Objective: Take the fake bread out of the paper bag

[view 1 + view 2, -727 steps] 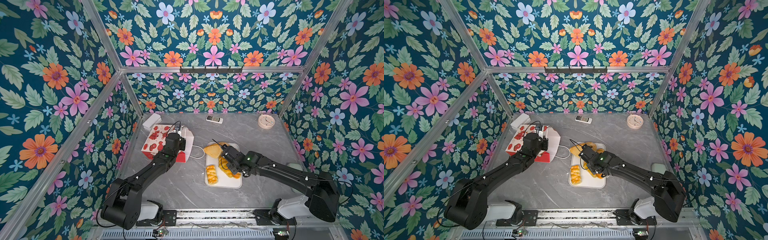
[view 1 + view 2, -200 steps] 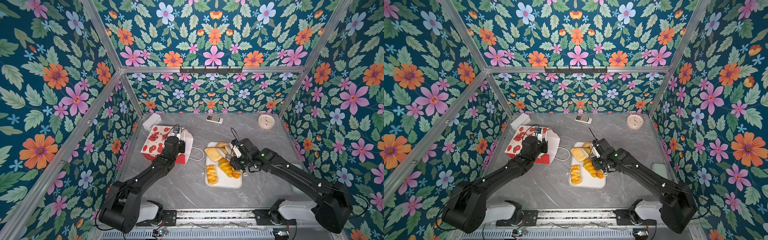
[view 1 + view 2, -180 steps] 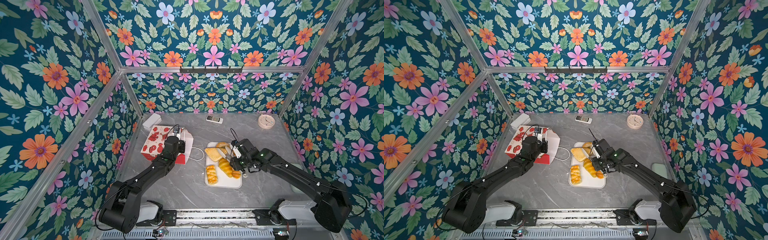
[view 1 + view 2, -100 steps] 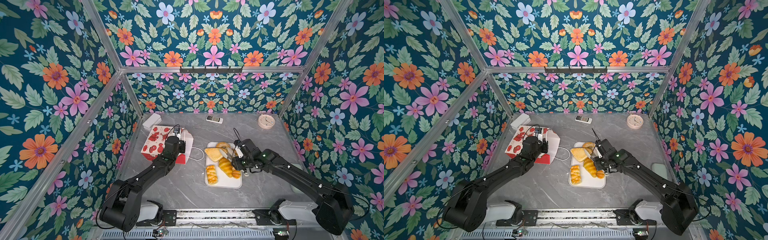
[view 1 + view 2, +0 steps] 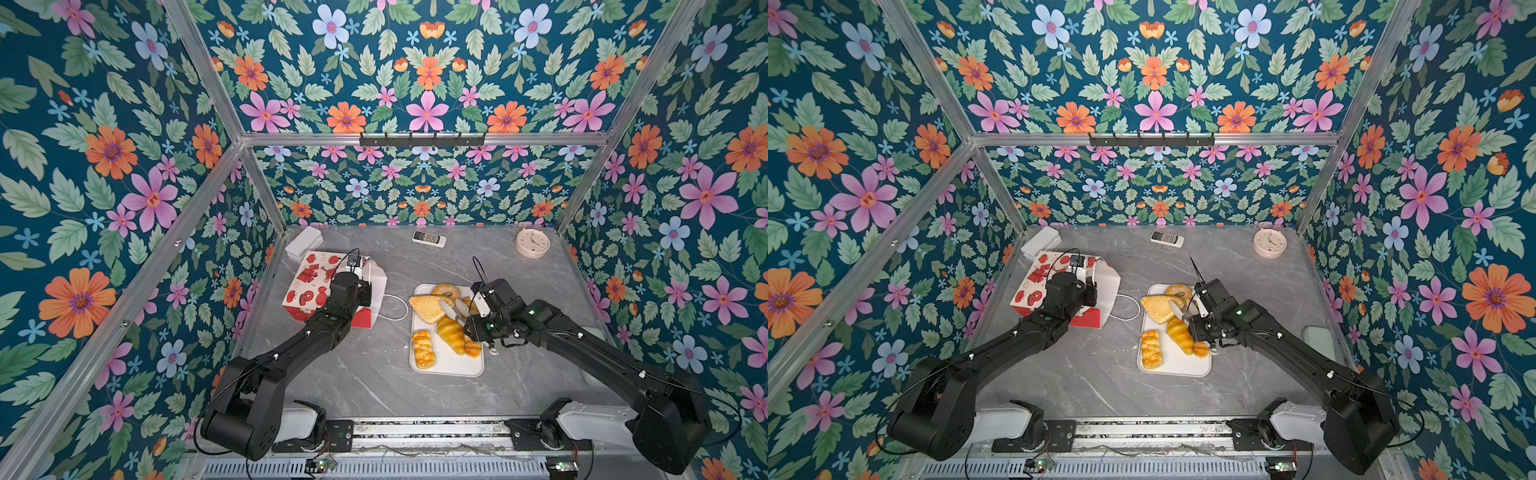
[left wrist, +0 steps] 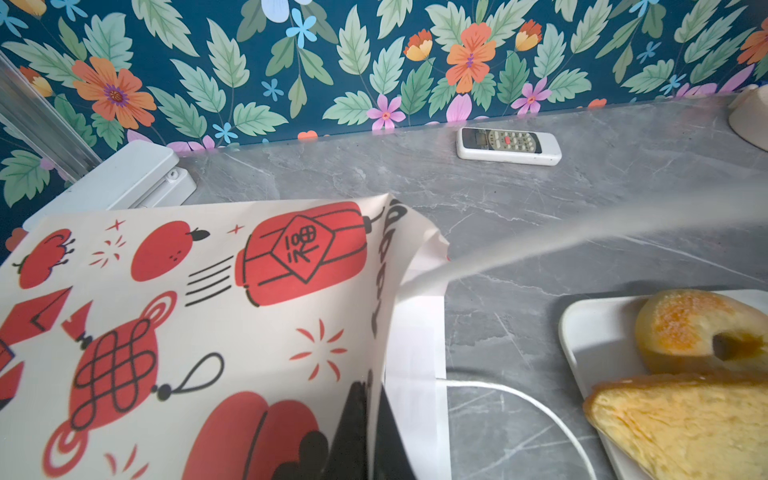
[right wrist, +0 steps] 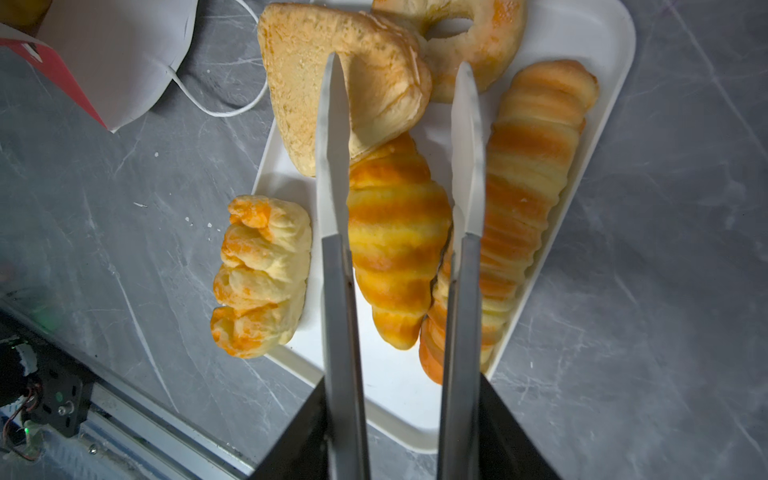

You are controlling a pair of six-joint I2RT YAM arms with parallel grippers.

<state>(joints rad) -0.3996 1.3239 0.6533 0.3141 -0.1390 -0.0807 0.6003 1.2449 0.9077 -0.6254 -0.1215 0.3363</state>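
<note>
White tray [image 5: 449,365] near front: fake bread [image 5: 1151,354] lies on it, five pieces visible. Right gripper [image 5: 454,309] above tray. Its fingers [image 7: 332,166] partly apart, framing croissant [image 7: 395,232], holding nothing. Farther left: paper bag [image 5: 309,282] on its side, mouth toward tray. Left gripper [image 6: 370,399] pinched closed on bag's rim.

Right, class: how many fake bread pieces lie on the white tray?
5: a ring bagel at the tray's far end, a triangular slice beside it, a croissant mid-tray, a plaited piece near-left, a ridged loaf along the right edge. More may hide inside the paper bag.
</note>
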